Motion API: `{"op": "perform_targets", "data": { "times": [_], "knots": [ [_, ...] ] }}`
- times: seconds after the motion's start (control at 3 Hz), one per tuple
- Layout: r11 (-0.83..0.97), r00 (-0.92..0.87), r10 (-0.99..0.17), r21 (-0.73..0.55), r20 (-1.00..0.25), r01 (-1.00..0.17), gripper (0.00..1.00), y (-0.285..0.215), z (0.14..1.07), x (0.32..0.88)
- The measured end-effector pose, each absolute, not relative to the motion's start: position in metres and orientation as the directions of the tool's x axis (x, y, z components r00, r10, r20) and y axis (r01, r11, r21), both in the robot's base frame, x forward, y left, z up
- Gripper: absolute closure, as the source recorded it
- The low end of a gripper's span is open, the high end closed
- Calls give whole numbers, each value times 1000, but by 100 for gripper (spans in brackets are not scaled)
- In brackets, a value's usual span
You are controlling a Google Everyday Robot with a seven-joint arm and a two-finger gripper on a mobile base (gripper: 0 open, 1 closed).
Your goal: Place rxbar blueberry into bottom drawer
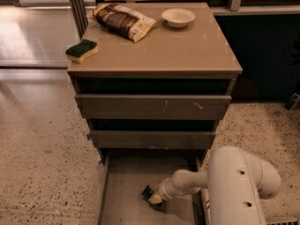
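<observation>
Down in the bottom drawer [117, 203], your hand [153, 196] sits low with the rxbar blueberry [147, 191] at its tip; whether it grips the bar, you cannot tell. Ease down until the bar lies flat, then release. Only a dark end shows, pointing left; its long axis is unclear.
</observation>
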State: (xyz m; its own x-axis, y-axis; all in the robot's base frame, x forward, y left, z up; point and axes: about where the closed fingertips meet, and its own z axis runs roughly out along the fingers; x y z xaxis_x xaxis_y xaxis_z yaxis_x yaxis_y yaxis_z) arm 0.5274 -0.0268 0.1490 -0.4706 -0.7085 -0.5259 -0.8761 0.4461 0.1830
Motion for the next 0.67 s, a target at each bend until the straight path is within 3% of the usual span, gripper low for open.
{"op": "perform_targets", "data": {
  "times": [0.67],
  "knots": [
    [487, -469, -741, 97, -482, -868, 100, -40, 124, 543]
  ]
}}
